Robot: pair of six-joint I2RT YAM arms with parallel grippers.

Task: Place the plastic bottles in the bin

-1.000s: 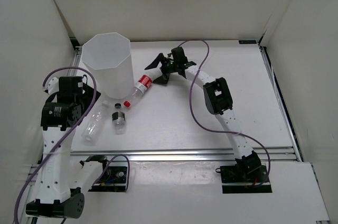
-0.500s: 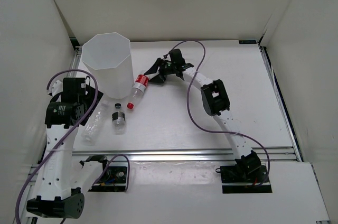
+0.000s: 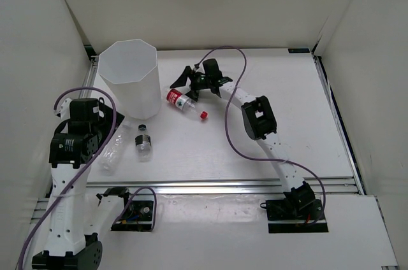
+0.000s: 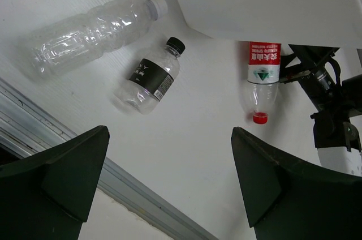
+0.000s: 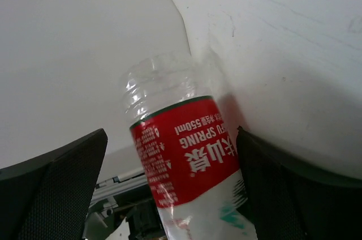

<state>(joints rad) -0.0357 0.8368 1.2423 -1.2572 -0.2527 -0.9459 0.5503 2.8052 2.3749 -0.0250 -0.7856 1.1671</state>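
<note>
The red-label bottle [image 3: 183, 102] lies on the table just right of the tall white bin [image 3: 131, 76], red cap [image 3: 204, 115] pointing near-right. My right gripper [image 3: 183, 90] is open, its jaws astride the bottle's base end [image 5: 181, 155]; one finger is apart from it. The black-label bottle [image 3: 143, 142] and the clear unlabelled bottle [image 3: 113, 151] lie in front of the bin. My left gripper [image 4: 169, 132] is open and empty, high above the table near these two bottles [image 4: 150, 76] [image 4: 93, 33]. The blue-label bottle is not in view.
White walls enclose the table on three sides. An aluminium rail [image 3: 223, 186] runs along the near edge. The right arm's purple cable [image 3: 233, 92] loops over the table's middle. The bin wall [image 4: 266, 2] stands close to the red-label bottle.
The red-label bottle has swung round: its cap went from near-left by the bin to near-right. My right gripper moved left towards the bin. My left gripper hardly moved.
</note>
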